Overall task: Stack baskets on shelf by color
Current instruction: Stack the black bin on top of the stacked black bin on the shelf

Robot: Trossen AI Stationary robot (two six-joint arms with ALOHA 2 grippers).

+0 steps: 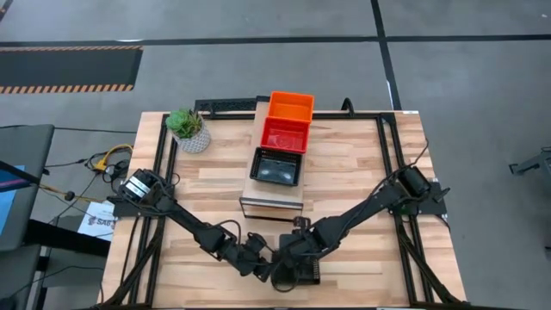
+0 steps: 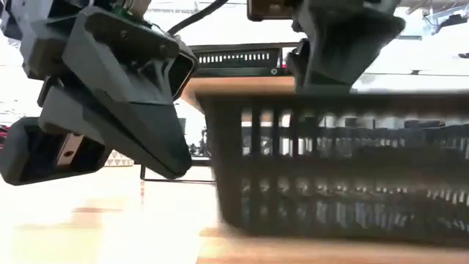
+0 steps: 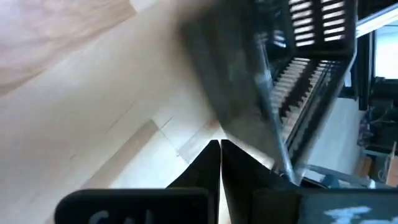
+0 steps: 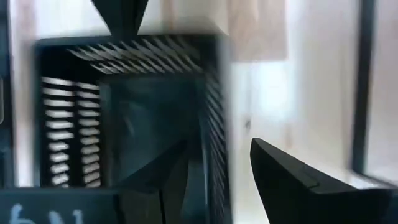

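Observation:
A black mesh basket [image 1: 303,270] [image 2: 337,169] stands on the tabletop close to its near edge. My right gripper [image 1: 297,257] [image 4: 217,168] is open over it, one finger inside the basket and one outside its side wall [image 4: 217,106]. My left gripper [image 1: 274,272] [image 3: 219,146] is shut, low at the basket's left side [image 3: 249,81]. On the shelf [image 1: 271,203] lie an orange basket [image 1: 291,105], a red basket [image 1: 285,134] and a black basket [image 1: 276,166] in a row from far to near. My left gripper's shut fingertips [image 3: 211,152] stand right beside the lower edge of the black basket's outer wall [image 3: 239,127], slanting down toward the table. Whether they touch it I cannot tell.
A potted plant [image 1: 188,129] stands at the table's far left. The dark metal frame [image 1: 387,146] runs along the table's sides. Bare wood lies left and right of the shelf. The table's near edge is just behind the grippers.

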